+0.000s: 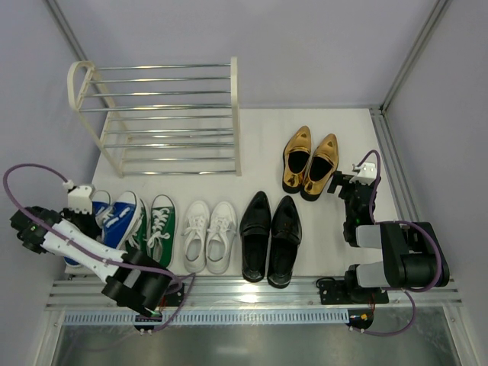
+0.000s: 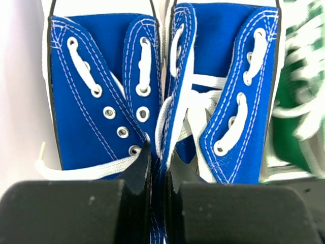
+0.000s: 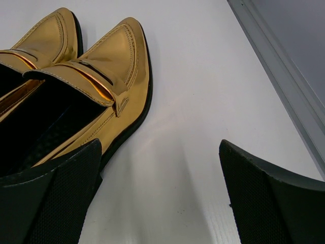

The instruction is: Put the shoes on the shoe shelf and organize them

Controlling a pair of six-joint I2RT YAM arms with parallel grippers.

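A pair of blue sneakers (image 1: pixel 116 219) lies at the left end of the row on the table. My left gripper (image 1: pixel 96 216) is shut on them. In the left wrist view the jaws (image 2: pixel 158 170) pinch the two inner collars together, the left blue sneaker (image 2: pixel 96 91) on one side and the right one (image 2: pixel 238 86) on the other. My right gripper (image 1: pixel 341 184) stands open on the table just right of the gold shoes (image 1: pixel 310 162). Its left finger sits beside the heel of the nearer gold shoe (image 3: pixel 111 71), with bare table between the fingers (image 3: pixel 160 178). The shoe shelf (image 1: pixel 235 114) stands at the back left with nothing on its rods.
Green sneakers (image 1: pixel 160 225) lie right beside the blue pair and show at the right edge of the left wrist view (image 2: pixel 299 101). White sneakers (image 1: pixel 208 235) and black loafers (image 1: pixel 271 236) continue the row. A metal rail (image 1: pixel 396 175) borders the table's right side.
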